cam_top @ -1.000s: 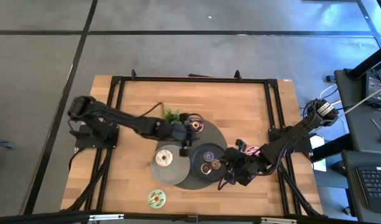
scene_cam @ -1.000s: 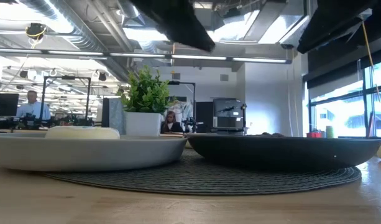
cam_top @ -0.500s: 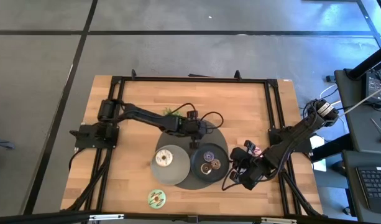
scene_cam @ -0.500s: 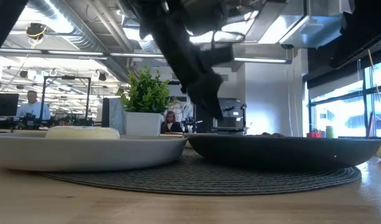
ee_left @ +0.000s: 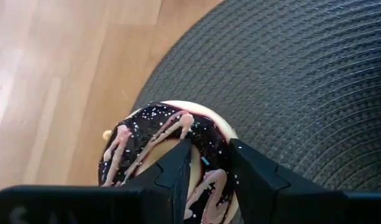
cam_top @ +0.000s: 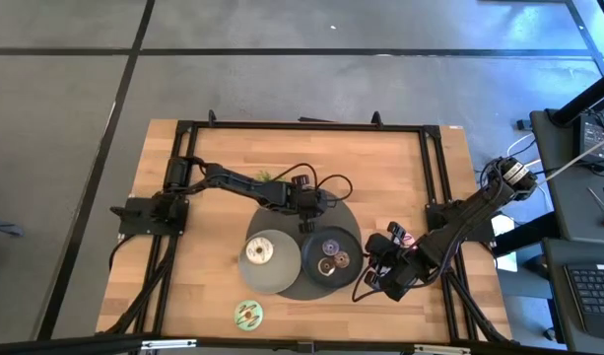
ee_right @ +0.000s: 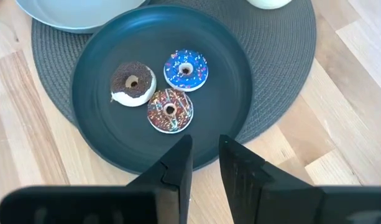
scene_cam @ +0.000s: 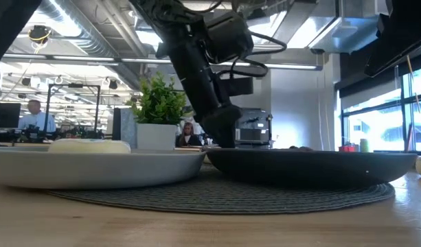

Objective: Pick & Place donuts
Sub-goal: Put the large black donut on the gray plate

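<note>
Since a second ago the left gripper has been brought from the plant side down to the far rim of the mat, near the table's middle, and the right gripper has been drawn back toward the right edge. The left fingers are seen astride a sprinkled donut lying on the mat's edge; one finger sits in its hole, so the ring's wall is between them, but it cannot be told if it is already clamped. The right fingers are a little apart and empty. Three donuts lie on the dark plate, a white one on the grey plate, a green one near the front edge. The donut is judged light, stiff and smooth; the ring wall is the best hold
</note>
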`<action>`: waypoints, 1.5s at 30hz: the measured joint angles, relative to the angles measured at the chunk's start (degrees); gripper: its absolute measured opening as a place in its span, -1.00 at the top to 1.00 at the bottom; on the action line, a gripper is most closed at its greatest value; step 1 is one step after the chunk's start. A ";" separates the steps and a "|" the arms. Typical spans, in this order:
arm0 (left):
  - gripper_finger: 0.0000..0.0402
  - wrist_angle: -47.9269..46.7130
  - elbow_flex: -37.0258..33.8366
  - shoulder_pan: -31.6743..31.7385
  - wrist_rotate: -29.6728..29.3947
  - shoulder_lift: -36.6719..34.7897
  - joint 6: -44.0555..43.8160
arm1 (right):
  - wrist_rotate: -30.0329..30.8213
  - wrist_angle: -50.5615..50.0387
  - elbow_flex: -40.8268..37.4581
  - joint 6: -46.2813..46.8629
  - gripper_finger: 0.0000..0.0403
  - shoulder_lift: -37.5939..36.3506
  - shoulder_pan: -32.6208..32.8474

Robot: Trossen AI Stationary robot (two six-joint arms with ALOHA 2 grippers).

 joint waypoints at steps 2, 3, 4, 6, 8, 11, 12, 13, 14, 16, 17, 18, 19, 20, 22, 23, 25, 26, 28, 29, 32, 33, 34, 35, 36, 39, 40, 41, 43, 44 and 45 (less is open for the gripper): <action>0.51 -0.20 0.00 -0.02 0.13 -0.02 -0.02 | 0.00 -0.01 0.00 -0.03 0.59 0.00 0.00; 0.53 -0.34 0.00 -0.02 0.13 -0.02 -0.04 | 0.00 0.00 0.00 -0.03 0.59 0.00 0.00; 0.56 -0.45 0.00 -0.02 0.17 -0.02 -0.03 | 0.00 0.00 0.00 -0.03 0.59 0.00 0.00; 0.64 -0.58 0.00 -0.23 0.35 -0.10 -0.02 | 0.00 0.02 0.00 -0.02 0.59 0.00 0.00; 0.75 -0.66 0.00 -0.23 0.32 -0.15 -0.02 | 0.00 0.03 0.00 0.05 0.59 0.00 0.00; 0.92 -0.68 -0.04 -0.28 0.31 -0.15 -0.07 | 0.00 0.03 0.00 0.05 0.59 0.00 0.00; 0.95 -0.68 -0.04 -0.28 0.31 -0.18 -0.29 | 0.00 0.05 0.00 0.06 0.59 0.00 0.00; 0.95 -0.70 -0.04 -0.28 0.31 -0.20 -0.46 | 0.00 0.05 0.00 0.07 0.59 0.00 0.00; 0.95 -0.74 -0.04 -0.28 0.28 -0.31 -0.48 | 0.00 0.05 0.00 0.09 0.59 0.00 0.00; 0.96 -1.04 -0.10 -0.42 0.26 -0.79 -0.46 | 0.00 0.06 0.00 0.10 0.59 0.00 0.00; 0.96 -1.36 -0.14 -0.55 0.25 -1.26 -0.27 | 0.00 0.09 0.00 0.10 0.59 0.00 0.00; 0.97 -1.61 -0.18 -0.75 0.17 -1.85 0.06 | 0.00 0.09 0.00 0.10 0.59 0.00 0.00; 0.97 -1.61 -0.20 -1.04 0.02 -2.67 0.35 | 0.00 0.11 -0.02 0.10 0.59 0.00 0.00; 0.97 -1.59 -0.20 -1.35 -0.25 -3.62 0.44 | 0.00 0.14 -0.02 0.10 0.59 0.00 0.00; 0.97 -1.69 -0.20 -2.23 -0.70 -5.95 0.46 | 0.00 0.11 -0.02 0.10 0.59 0.00 0.00; 0.98 -2.01 -0.18 -2.78 -0.82 -7.23 0.53 | 0.00 0.11 -0.02 0.10 0.59 0.00 0.00; 0.98 -3.96 -0.17 -4.57 -0.78 -10.05 1.26 | 0.00 0.11 -0.02 0.10 0.59 0.00 0.00; 0.98 -5.04 -0.14 -5.83 -0.38 -11.37 1.75 | 0.00 0.11 -0.02 0.10 0.59 0.00 0.00; 0.98 -8.55 -0.13 -9.23 0.91 -14.01 2.58 | 0.00 0.09 -0.02 0.10 0.59 0.00 0.00; 0.98 -10.04 -0.11 -11.17 1.77 -15.01 2.86 | 0.00 0.11 -0.02 0.12 0.59 0.00 0.00; 0.98 -13.97 -0.11 -17.55 3.30 -16.95 1.47 | 0.00 0.13 -0.02 0.12 0.59 0.02 0.00; 0.99 -14.17 -0.11 -19.67 3.39 -17.21 -0.10 | 0.01 0.19 -0.02 0.12 0.59 0.02 0.00; 0.99 -14.42 -0.11 -21.62 3.41 -17.27 -1.88 | 0.03 0.18 -0.02 0.12 0.59 0.02 0.00; 0.99 -14.65 -0.11 -23.43 3.22 -17.24 -3.74 | 0.20 0.19 -0.02 0.12 0.59 0.02 0.00; 0.99 -14.80 -0.11 -25.21 2.56 -17.06 -5.56 | 0.62 0.25 -0.02 0.12 0.59 0.02 0.00; 0.99 -14.70 -0.11 -29.23 -0.04 -15.54 -10.36 | 1.62 0.29 -0.02 0.12 0.59 0.02 -0.02; 0.99 -14.73 -0.11 -30.15 -0.87 -14.91 -11.74 | 1.68 0.31 -0.02 0.10 0.59 0.02 -0.02; 0.99 -14.78 -0.15 -30.86 -1.95 -14.27 -12.89 | 1.66 0.31 -0.02 0.11 0.59 0.02 -0.04; 0.99 -14.30 -0.11 -31.57 -3.60 -12.75 -14.79 | 1.64 0.65 -0.02 0.10 0.59 0.02 -0.04; 0.99 -14.51 -0.11 -31.64 -4.26 -11.88 -15.57 | 1.62 0.98 -0.02 0.10 0.59 0.02 -0.04; 0.99 -14.51 -0.11 -31.60 -4.43 -10.98 -16.31 | 1.61 1.33 -0.02 0.10 0.59 0.02 -0.05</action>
